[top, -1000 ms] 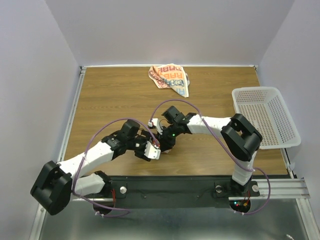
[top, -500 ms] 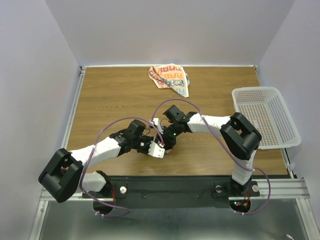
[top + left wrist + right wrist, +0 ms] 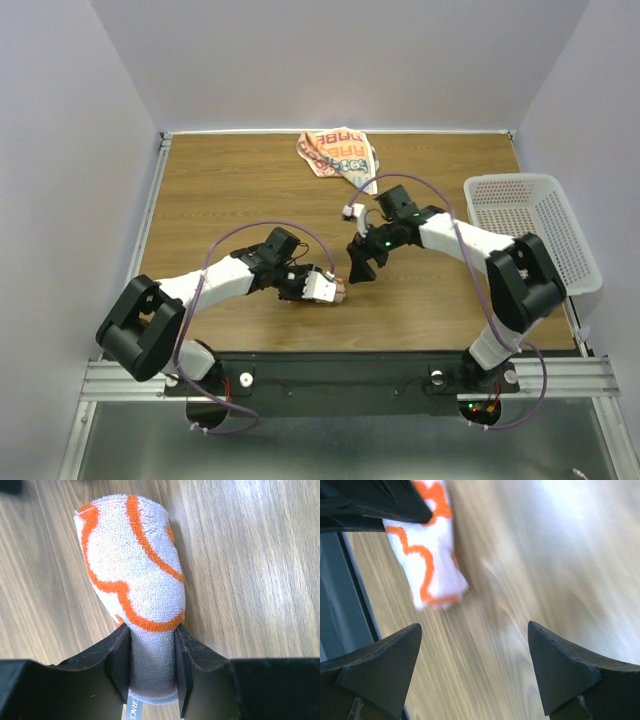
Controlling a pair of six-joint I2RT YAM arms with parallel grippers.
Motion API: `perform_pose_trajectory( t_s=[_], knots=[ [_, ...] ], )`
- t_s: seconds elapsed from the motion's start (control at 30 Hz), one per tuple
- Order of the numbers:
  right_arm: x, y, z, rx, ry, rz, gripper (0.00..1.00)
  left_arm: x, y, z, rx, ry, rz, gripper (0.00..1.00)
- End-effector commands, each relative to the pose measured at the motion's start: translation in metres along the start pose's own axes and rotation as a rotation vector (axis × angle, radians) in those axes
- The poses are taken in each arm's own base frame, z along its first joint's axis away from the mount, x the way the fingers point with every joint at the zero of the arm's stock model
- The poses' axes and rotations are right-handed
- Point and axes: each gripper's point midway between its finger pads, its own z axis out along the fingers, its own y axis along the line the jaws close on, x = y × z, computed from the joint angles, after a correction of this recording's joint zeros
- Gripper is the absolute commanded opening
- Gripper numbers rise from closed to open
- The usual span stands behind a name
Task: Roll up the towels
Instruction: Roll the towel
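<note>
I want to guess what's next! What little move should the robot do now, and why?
Probably keep the right gripper near the rolled towel. Its jaws are open and empty, while the left gripper is clamped on the rolled towel.

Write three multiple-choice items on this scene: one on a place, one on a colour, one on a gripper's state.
1. The crumpled towel lies on the table at: A the near edge; B the far edge; C the left edge.
2. The border of the rolled towel is: A blue; B green; C orange.
3. The right gripper is: A open and empty; B shut on the rolled towel; C shut on the crumpled towel.
Key: B, it lies by the back wall; C, orange lines curve over the white roll; A, its fingers stand wide apart with only wood between them.
</note>
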Motion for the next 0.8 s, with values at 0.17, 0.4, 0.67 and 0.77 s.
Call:
perform_pose_trajectory(
  t_s=[0.17, 0.4, 0.67, 0.77],
  knots=[
    [-0.04, 0.001, -0.09, 0.196, -0.224, 0.025, 0.95, 0.015, -0.021, -0.001, 0.172, 0.031, -0.166, 0.29],
    [-0.048, 0.012, -0.124, 0.308, -0.233, -0.112, 0.95, 0.024, -0.025, 0.0, 0.413, 0.019, -0.427, 0.29],
    [-0.049, 0.03, -0.108, 0.373, -0.068, -0.399, 0.87, 0.027, -0.012, 0.01, 0.51, -0.006, -0.556, 0.29],
    [-0.055, 0.037, -0.09, 0.382, -0.023, -0.461, 0.85, 0.033, -0.008, 0.012, 0.522, -0.005, -0.594, 0.3]
  ],
)
